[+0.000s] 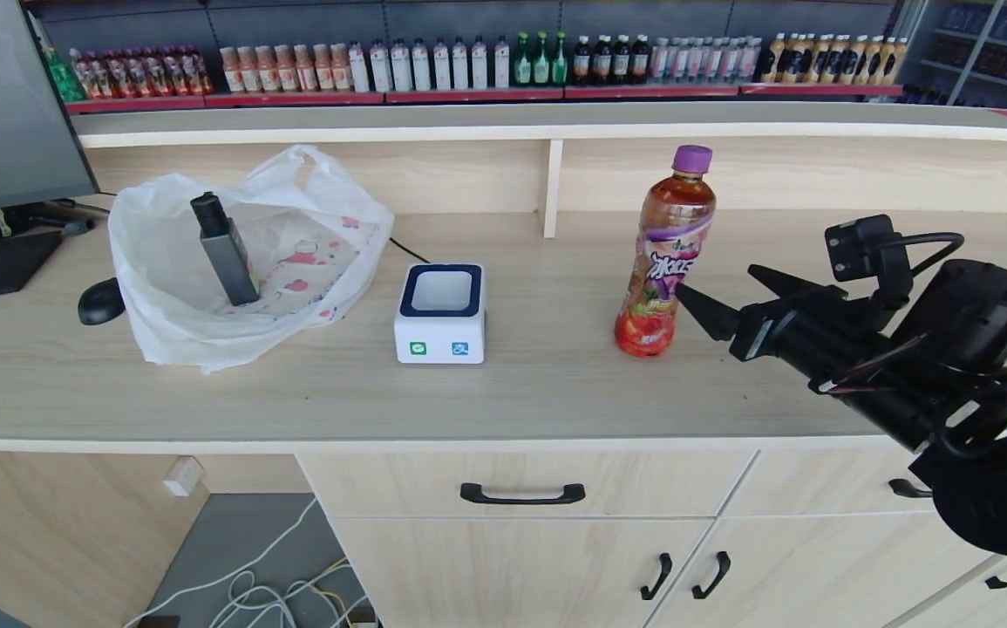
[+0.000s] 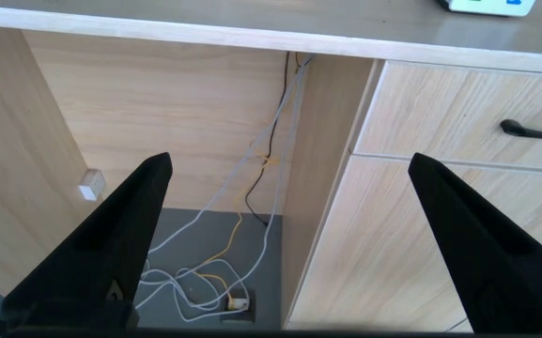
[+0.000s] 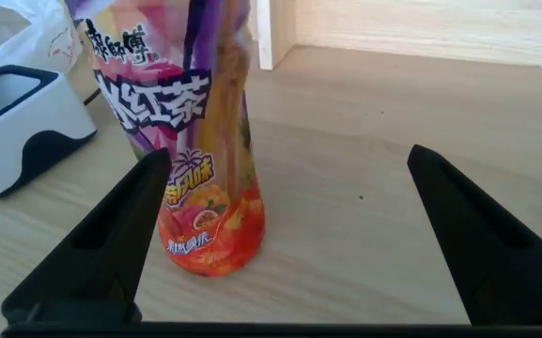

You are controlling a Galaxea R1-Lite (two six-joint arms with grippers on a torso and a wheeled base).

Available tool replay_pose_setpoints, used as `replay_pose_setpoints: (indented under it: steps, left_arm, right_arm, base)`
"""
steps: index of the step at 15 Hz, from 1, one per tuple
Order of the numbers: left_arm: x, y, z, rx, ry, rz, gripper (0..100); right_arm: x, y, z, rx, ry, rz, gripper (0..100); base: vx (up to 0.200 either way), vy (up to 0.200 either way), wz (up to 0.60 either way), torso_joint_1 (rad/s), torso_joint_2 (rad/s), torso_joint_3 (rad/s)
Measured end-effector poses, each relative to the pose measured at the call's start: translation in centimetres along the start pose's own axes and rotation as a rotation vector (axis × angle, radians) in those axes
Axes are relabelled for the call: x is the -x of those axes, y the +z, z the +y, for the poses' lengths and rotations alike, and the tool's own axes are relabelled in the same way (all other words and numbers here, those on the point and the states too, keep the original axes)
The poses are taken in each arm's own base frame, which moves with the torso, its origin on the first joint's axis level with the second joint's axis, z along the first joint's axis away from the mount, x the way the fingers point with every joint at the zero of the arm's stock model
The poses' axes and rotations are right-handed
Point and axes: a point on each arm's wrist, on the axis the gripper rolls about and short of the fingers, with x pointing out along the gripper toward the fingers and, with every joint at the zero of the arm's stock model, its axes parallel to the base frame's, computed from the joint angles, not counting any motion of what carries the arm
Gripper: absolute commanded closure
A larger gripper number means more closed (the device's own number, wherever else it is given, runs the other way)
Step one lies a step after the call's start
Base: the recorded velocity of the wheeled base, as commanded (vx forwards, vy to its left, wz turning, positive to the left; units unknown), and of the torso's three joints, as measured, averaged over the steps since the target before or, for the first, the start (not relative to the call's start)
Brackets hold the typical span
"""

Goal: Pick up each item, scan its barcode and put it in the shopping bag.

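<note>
Bottle stands upright on the counter, to the right of the scanner and well apart from the shopping bag. My right pincer is spread wide just beside it. The bottle lines up with one finger rather than the gap, so pushing ahead could topple it. My left pincer, also spread, hangs below the counter's edge.

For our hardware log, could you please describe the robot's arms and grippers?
The right gripper has two matte black, pointed wedge fingers; the left gripper matches. The right arm is black and rounded, with a boxy wrist camera, a looping black cable.
</note>
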Motion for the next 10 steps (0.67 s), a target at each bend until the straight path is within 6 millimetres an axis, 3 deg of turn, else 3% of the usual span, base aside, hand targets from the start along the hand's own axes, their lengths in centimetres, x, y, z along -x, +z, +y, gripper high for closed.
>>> replay_pose_setpoints:
  steps: [4, 10]
  left_arm:
    - [0.0, 0.0, 0.0, 0.000, 0.000, 0.000, 0]
    - [0.0, 0.0, 0.0, 0.000, 0.001, 0.000, 0]
  right_arm:
    - [1.1, 0.4, 0.1, -0.007, 0.002, 0.001, 0]
    - [2.3, 1.2, 2.6, -0.021, 0.035, -0.007, 0]
  base:
    - [0.000, 0.000, 0.00, 0.000, 0.00, 0.000]
    - [0.000, 0.000, 0.00, 0.000, 0.00, 0.000]
